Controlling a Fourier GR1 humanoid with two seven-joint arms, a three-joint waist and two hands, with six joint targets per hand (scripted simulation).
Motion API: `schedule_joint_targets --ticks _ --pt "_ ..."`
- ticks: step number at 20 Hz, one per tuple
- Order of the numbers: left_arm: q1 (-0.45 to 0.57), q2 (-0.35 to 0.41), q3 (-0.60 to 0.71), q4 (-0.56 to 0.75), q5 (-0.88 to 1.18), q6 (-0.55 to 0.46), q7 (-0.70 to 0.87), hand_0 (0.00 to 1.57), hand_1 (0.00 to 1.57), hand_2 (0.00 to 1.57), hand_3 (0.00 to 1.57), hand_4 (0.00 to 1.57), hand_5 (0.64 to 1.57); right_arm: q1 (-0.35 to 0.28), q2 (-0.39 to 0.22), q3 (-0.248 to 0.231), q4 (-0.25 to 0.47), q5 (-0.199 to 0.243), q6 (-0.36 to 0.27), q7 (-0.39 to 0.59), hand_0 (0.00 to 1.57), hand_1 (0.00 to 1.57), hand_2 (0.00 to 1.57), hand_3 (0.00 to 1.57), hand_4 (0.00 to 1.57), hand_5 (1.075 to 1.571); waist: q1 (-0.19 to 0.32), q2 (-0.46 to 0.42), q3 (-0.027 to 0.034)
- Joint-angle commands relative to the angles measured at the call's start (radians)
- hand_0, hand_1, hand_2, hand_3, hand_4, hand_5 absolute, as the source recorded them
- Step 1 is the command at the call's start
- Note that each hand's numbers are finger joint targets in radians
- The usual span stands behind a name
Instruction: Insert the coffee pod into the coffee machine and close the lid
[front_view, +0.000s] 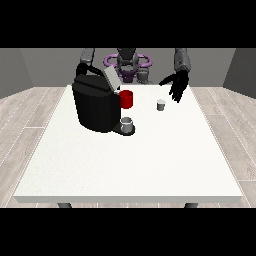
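Currently the small grey-white coffee pod stands on the white tabletop near its far edge, just below and viewer-left of the open black hand at the view's right; black coffee machine, lid up, sits farther left. Other hand hidden.

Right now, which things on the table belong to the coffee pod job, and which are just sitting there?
Part of the job:
coffee pod
coffee machine
its raised lid
hand at the view's right, open

Just there:
red cup
grey cup under the machine's spout
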Motion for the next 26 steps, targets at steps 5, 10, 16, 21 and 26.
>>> schedule_joint_targets --ticks 5,10,16,21,26 --pt "-0.103 -0.028 -0.046 0.169 -0.151 0.075 -0.021 0.0 0.0 0.0 0.0 0.0 1.571 -0.086 0.043 -0.001 0.074 -0.013 -0.014 -0.021 0.0 0.0 0.0 0.0 0.0 1.571 -0.006 0.078 0.0" --pt "-0.098 -0.091 -0.071 0.235 -0.22 0.136 -0.056 0.49 0.49 0.72 0.49 0.0 1.571 -0.089 -0.001 -0.055 0.136 -0.048 0.04 0.001 0.0 0.0 0.0 0.0 0.0 1.571 0.03 -0.011 0.0002" --pt "-0.179 -0.089 -0.086 0.322 -0.339 0.292 -0.123 1.07 1.07 1.11 0.91 0.45 1.571 -0.11 0.036 0.004 0.168 0.024 -0.008 -0.025 0.0 0.0 0.0 0.0 0.0 1.571 -0.003 0.078 -0.0001" --pt "-0.19 -0.074 -0.159 0.348 -0.444 0.264 -0.09 0.82 0.82 0.96 0.8 0.37 1.571 -0.132 0.017 -0.05 0.214 -0.044 0.044 -0.074 0.0 0.0 0.0 0.0 0.0 1.571 -0.001 0.057 0.0005" --pt "-0.19 -0.028 -0.16 0.442 -0.494 0.232 -0.108 0.88 0.88 1.0 0.82 0.28 1.571 -0.086 0.012 -0.037 0.21 -0.037 0.059 -0.099 0.0 0.0 0.0 0.0 0.0 1.571 -0.019 0.045 0.0003"
